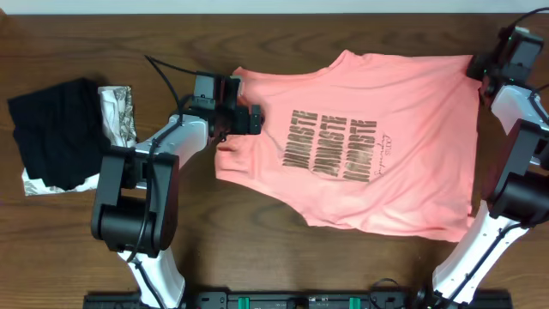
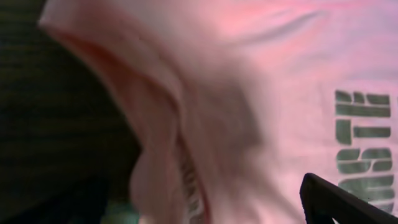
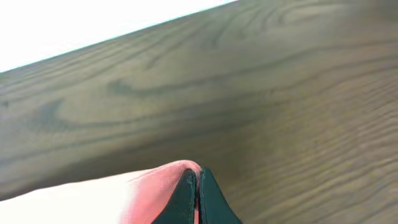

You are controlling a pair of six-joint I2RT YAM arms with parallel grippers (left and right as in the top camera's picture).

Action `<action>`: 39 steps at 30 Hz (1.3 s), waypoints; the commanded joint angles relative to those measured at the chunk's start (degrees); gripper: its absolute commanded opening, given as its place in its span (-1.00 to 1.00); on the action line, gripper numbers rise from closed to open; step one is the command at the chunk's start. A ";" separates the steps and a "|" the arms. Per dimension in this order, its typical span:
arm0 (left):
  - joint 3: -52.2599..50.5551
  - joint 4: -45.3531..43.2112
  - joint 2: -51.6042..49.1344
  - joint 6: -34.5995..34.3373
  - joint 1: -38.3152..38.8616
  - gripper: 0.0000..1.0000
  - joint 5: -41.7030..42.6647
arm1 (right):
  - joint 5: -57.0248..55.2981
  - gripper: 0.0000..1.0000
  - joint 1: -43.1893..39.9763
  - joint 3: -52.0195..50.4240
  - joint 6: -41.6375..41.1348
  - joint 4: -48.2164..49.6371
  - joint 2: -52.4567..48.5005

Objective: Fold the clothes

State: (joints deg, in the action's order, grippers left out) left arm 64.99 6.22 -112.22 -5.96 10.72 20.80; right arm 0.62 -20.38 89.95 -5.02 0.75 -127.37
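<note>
"Where is the T-shirt point(image 1: 412, 184)?"

"Spread on the worktop point(image 1: 257, 39), lettering point(image 1: 330, 146) up. My right end effector point(image 3: 198, 179) is clamped on its far right corner. My left end effector point(image 1: 256, 120) hangs wide over its left edge."

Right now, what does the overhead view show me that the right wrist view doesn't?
Only overhead: the whole T-shirt spread out, its lettering, the black garment, the silvery cloth and the left pincer at the shirt's left edge. Only right wrist: the right pincer shut on a pink fabric edge, close up. Both: the pink fabric and the wooden table.
</note>
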 commanded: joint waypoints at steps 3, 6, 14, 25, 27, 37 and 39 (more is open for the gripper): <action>0.37 1.03 0.26 0.28 0.02 0.98 -0.92 | -1.95 -0.97 0.04 1.11 -0.70 0.09 -0.26; 0.37 1.05 0.26 0.28 0.02 0.98 -0.92 | -1.95 -0.28 0.04 1.11 -0.70 -0.33 -0.26; 0.37 1.05 0.26 0.26 0.02 0.98 -0.92 | -1.77 0.98 0.04 1.14 0.63 -5.73 0.72; 0.37 1.05 0.26 0.28 0.02 0.98 -0.92 | 2.64 0.08 0.04 1.14 0.85 -37.38 9.77; 0.37 1.05 0.26 0.28 0.02 0.98 -0.90 | 3.39 -0.54 0.07 1.14 0.83 -40.39 10.16; 0.37 2.16 0.26 0.28 0.02 0.98 -0.90 | 6.82 -0.77 0.20 -1.73 0.81 -53.92 10.03; 0.37 2.58 0.26 0.28 0.02 0.98 -0.90 | 5.29 -0.76 0.20 -3.17 0.81 -53.62 10.03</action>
State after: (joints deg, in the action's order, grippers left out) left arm 64.99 7.46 -111.94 -5.89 10.72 20.60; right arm 6.44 -20.38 88.68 -4.27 -52.86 -117.71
